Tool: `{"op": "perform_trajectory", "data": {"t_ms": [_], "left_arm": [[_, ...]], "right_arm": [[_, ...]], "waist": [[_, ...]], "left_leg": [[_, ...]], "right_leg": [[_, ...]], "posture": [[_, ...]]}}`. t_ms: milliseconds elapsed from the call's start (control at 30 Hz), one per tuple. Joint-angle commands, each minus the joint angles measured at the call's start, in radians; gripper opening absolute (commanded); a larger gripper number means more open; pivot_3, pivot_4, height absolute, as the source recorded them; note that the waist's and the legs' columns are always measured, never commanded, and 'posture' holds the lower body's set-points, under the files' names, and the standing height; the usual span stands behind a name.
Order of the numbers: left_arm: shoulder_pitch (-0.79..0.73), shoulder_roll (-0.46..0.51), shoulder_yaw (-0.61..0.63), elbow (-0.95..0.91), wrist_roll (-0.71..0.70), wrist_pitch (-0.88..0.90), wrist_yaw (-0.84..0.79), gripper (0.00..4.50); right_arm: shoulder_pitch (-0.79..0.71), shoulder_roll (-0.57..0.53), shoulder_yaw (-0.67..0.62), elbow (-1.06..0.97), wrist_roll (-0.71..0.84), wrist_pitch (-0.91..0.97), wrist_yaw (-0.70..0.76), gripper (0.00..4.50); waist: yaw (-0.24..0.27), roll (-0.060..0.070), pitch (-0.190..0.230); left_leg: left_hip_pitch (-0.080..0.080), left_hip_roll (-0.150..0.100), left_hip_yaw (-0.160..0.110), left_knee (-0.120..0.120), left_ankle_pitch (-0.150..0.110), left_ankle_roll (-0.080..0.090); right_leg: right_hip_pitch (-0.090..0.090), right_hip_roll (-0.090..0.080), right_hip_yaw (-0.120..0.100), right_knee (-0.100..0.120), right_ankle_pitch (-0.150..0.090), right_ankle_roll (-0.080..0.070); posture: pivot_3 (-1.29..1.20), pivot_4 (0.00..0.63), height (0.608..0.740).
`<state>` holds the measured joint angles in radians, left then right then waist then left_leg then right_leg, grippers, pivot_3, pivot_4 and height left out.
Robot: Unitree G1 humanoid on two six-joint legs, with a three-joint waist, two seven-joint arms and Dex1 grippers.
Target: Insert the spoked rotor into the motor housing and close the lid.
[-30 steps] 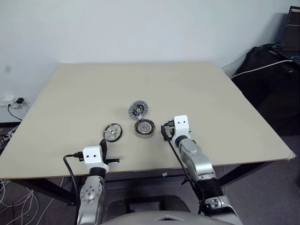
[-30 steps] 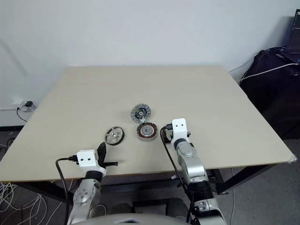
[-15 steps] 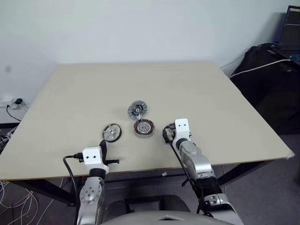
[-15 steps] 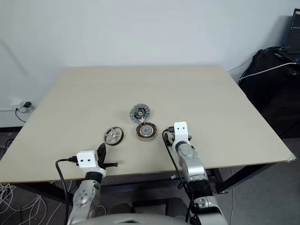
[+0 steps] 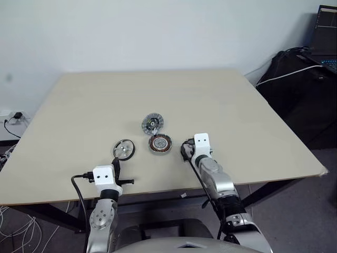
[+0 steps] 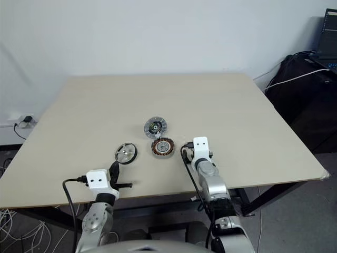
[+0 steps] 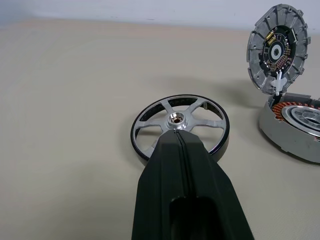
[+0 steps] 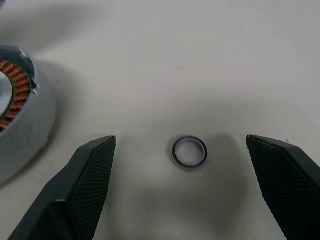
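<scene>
1. Left gripper [image 5: 117, 167] is sitting at the near table [image 5: 73, 105] edge in the left eye view, its fingers pressed together on nothing. The rotor [image 5: 124, 148] is lying flat just beyond it, well left of the housing [image 5: 160, 143]. The lid [image 5: 152, 124] is standing tilted open at the housing's far side. Nothing is being inserted yet, so I judge the whole task is still ahead: rotor in, lid down.

2. Right eye view: the right gripper [image 6: 185, 151] is hanging low just right of the housing, forearm reaching forward and angled down toward the table.

3. Left wrist view: the closed fingers [image 7: 182, 170] are pointing level at the rotor's hub, apart from it. The lid is showing its ribbed rim and dark centre, leaning back from the housing's copper windings.

4. Right wrist view: the jaws are standing wide, holding nothing, straddling a small washer [image 8: 189, 152] lying on the table, with the housing off to one side.
</scene>
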<state>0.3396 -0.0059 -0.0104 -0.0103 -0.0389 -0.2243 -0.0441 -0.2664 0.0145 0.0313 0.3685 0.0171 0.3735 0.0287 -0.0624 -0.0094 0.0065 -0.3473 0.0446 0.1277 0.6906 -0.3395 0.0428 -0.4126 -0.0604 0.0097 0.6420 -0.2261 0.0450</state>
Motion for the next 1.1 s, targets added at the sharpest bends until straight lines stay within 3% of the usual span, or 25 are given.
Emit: {"op": "perform_trajectory", "data": {"t_ms": [33, 700, 800, 1100], "left_arm": [[-0.006, -0.002, -0.008, -0.034, 0.010, -0.009, 0.002, 0.00], [-0.005, 0.001, -0.010, -0.038, 0.012, -0.006, 0.001, 0.00], [-0.004, 0.000, -0.010, -0.039, 0.012, -0.006, 0.001, 0.00], [-0.005, 0.002, -0.011, -0.039, 0.011, -0.004, -0.002, 0.00]], "right_arm": [[-0.034, 0.005, -0.002, 0.004, 0.000, -0.027, 0.002, 4.48], [-0.072, 0.014, -0.031, 0.094, 0.018, -0.047, -0.003, 4.48], [-0.073, 0.014, -0.035, 0.092, 0.019, -0.048, -0.003, 3.89], [-0.066, 0.012, -0.033, 0.078, 0.008, -0.054, -0.007, 0.97]], "waist": [[0.000, 0.000, 0.000], [-0.003, 0.000, 0.000], [-0.003, 0.000, 0.000], [-0.004, 0.000, 0.000]], "left_leg": [[0.000, 0.000, 0.000, 0.000, 0.000, 0.000], [0.000, 0.000, 0.000, 0.000, 0.000, 0.000], [0.000, 0.000, 0.000, 0.000, 0.000, 0.000], [0.000, 0.000, 0.000, 0.000, 0.000, 0.000]], "right_leg": [[0.000, 0.000, 0.000, 0.000, 0.000, 0.000], [0.000, 0.000, 0.000, 0.000, 0.000, 0.001], [0.000, 0.000, 0.000, 0.000, 0.000, 0.001], [0.000, 0.000, 0.000, 0.000, 0.000, 0.001]], "posture": [[0.00, 0.000, 0.740], [0.00, 0.000, 0.740], [0.00, 0.000, 0.740], [0.00, 0.000, 0.740]]}}
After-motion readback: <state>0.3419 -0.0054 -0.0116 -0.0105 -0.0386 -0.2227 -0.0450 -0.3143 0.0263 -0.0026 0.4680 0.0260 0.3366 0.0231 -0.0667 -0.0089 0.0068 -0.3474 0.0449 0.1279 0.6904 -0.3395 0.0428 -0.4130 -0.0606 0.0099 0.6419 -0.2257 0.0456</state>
